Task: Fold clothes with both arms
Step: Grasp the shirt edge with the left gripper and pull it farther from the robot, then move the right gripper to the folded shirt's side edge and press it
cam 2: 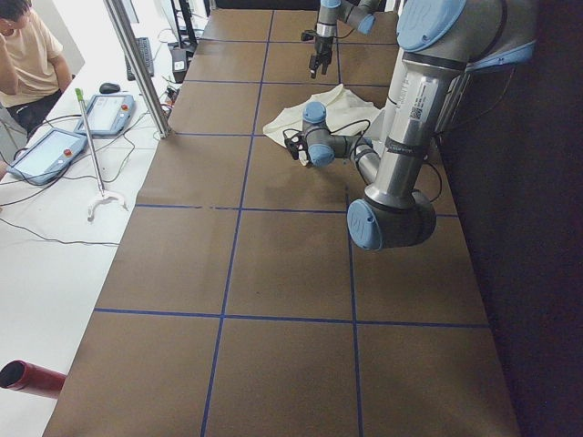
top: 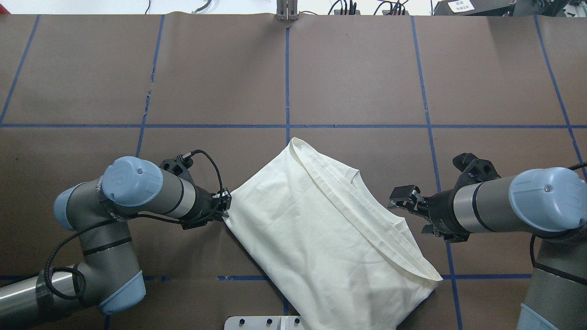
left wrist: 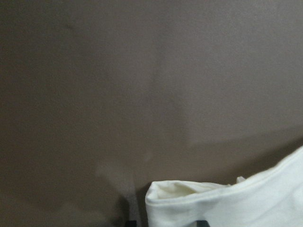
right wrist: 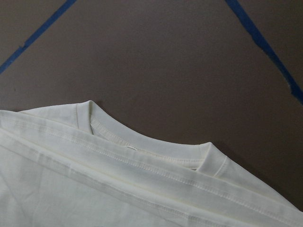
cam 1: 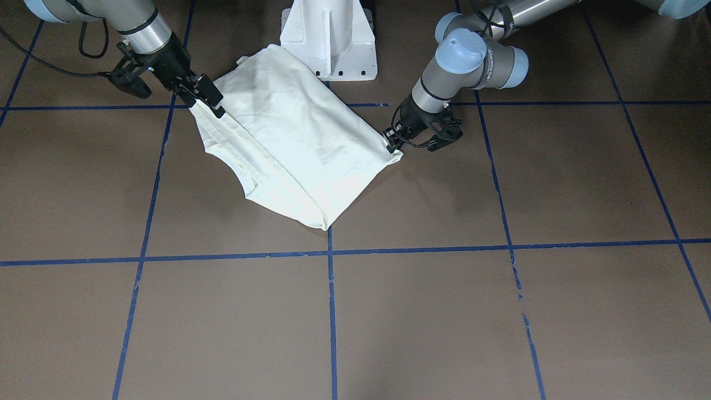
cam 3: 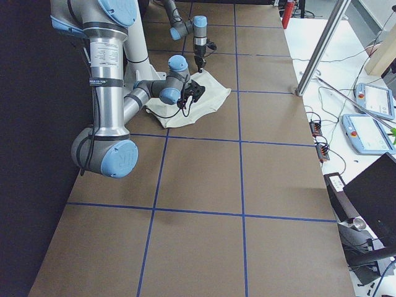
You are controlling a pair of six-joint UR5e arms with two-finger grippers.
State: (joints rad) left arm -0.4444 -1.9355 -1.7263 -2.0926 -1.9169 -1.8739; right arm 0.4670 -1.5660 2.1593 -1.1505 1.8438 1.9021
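Note:
The cream-white shirt (cam 1: 294,139) lies folded and slanted on the brown table close to the robot's base, plain side up; the print is hidden. It also shows in the overhead view (top: 321,229). My left gripper (top: 224,207) is low at the shirt's corner nearest it and closing on that corner; the left wrist view shows the folded corner (left wrist: 189,198) at its bottom edge. My right gripper (top: 402,198) hovers open at the shirt's neckline edge and holds nothing. The right wrist view looks down on the collar (right wrist: 142,146).
The white pedestal base (cam 1: 328,39) stands right behind the shirt. Blue tape lines (top: 287,82) divide the table into squares. An operator (cam 2: 27,55) sits beyond the table's far side with teach pendants (cam 2: 50,155) on a white bench.

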